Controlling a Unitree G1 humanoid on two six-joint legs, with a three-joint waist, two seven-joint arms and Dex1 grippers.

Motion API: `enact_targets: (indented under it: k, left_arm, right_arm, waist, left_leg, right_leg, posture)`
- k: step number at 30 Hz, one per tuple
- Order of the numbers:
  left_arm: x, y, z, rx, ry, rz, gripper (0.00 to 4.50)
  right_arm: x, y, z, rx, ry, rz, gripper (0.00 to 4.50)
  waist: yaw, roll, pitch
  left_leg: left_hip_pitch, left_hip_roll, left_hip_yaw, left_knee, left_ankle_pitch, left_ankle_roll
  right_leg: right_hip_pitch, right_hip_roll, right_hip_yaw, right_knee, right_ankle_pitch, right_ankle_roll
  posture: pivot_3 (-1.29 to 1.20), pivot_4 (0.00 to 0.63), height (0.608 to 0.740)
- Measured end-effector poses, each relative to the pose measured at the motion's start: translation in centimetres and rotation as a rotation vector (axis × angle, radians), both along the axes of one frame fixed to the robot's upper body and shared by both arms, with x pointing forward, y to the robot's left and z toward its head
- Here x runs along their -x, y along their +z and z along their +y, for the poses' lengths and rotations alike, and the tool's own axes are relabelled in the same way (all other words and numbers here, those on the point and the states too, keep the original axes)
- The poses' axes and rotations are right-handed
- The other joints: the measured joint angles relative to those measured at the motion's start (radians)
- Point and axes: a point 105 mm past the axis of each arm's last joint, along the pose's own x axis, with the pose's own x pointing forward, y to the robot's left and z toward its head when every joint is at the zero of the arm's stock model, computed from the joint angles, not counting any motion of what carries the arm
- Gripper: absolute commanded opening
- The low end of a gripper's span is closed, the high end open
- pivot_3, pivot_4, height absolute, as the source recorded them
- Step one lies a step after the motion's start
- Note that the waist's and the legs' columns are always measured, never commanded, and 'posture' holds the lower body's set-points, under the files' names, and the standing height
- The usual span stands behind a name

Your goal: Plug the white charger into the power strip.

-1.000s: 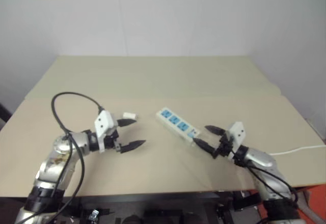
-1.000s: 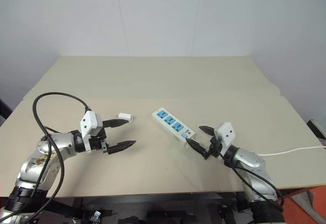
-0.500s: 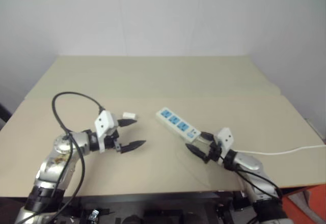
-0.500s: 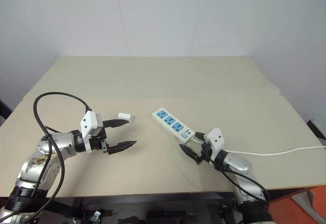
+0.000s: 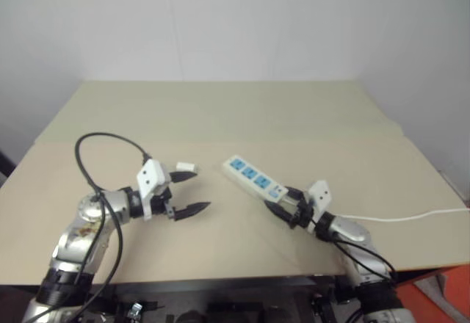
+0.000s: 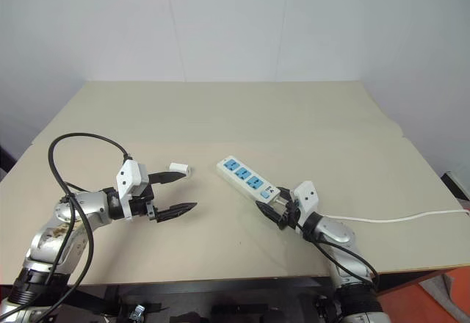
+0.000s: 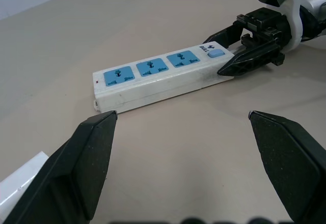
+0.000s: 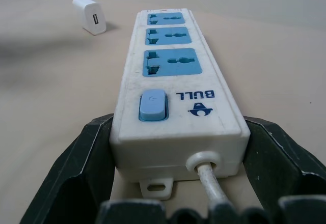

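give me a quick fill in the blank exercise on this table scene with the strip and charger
1. The power strip has ____ blue sockets.
2. The right gripper has a finger on each side of the strip's ____ end.
3. The white charger lies on the ____, not plugged in.
4. The left gripper holds ____.

Missing words: three; switch; table; nothing

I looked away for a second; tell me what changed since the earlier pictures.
The right gripper moved in to the switch end of the power strip, and its fingers now sit on both sides of that end. The left gripper stayed open beside the white charger, which stayed put.
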Motion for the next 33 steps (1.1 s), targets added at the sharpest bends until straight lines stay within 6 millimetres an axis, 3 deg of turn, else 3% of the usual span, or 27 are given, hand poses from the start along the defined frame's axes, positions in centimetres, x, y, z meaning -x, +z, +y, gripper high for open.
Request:
enact_targets:
  k: [11, 17, 20, 23, 28, 33]
  left_arm:
    - [-3.1, 3.7, -0.9, -0.069, -0.067, -0.097, 4.50]
    - [-7.1, 6.0, -0.3, -0.332, -0.172, -0.137, 4.50]
    - [-10.0, 6.8, 0.2, -0.591, -0.145, -0.155, 4.50]
    - [-11.8, 7.7, -0.8, -0.708, -0.119, -0.140, 4.50]
    - [-13.2, 7.3, -3.3, -0.818, -0.097, -0.106, 4.50]
    - [-13.1, 4.6, -2.1, -1.020, -0.096, -0.006, 4.50]
  right_arm:
    - [2.3, -0.1, 1.1, 0.094, 0.289, 0.003, 3.45]
    - [1.7, 0.0, 1.4, 0.151, 0.438, -0.007, 3.45]
    - [1.3, -0.1, 1.5, 0.169, 0.465, -0.013, 3.45]
    - [1.0, -0.2, 1.7, 0.175, 0.470, -0.021, 3.45]
    - [0.7, -0.3, 2.2, 0.172, 0.474, -0.025, 3.45]
    - [0.7, -0.3, 2.4, 0.181, 0.472, -0.034, 3.45]
  waist:
    - [0.000, 0.000, 0.000]
    - [-0.002, 0.000, 0.000]
    - [-0.002, -0.002, 0.001]
    - [-0.003, -0.002, 0.001]
    - [-0.013, -0.002, 0.001]
    - [-0.024, -0.003, 0.001]
  left_leg:
    - [0.000, 0.000, 0.000, 0.000, 0.000, 0.000]
    - [0.000, -0.001, 0.000, 0.000, 0.000, 0.000]
    - [-0.001, -0.001, 0.000, 0.001, 0.000, 0.000]
    - [-0.001, -0.001, 0.000, 0.001, 0.000, 0.000]
    - [0.000, 0.000, -0.001, 0.002, 0.000, 0.000]
    - [-0.001, 0.000, -0.001, 0.002, 0.000, 0.000]
  right_leg:
    - [0.001, 0.001, 0.000, 0.000, 0.000, 0.000]
    - [0.001, 0.003, 0.000, -0.002, 0.000, 0.000]
    - [0.001, 0.003, 0.000, -0.002, 0.000, 0.000]
    - [0.002, 0.003, 0.000, -0.002, 0.000, 0.000]
    - [0.002, 0.003, 0.001, 0.000, 0.000, 0.000]
    - [0.001, 0.004, 0.000, 0.000, 0.000, 0.000]
  posture:
    - [0.00, 0.150, 0.740]
    - [0.00, 0.150, 0.740]
    - [0.00, 0.150, 0.740]
    - [0.00, 0.150, 0.740]
    - [0.00, 0.150, 0.740]
    - [0.00, 0.150, 0.740]
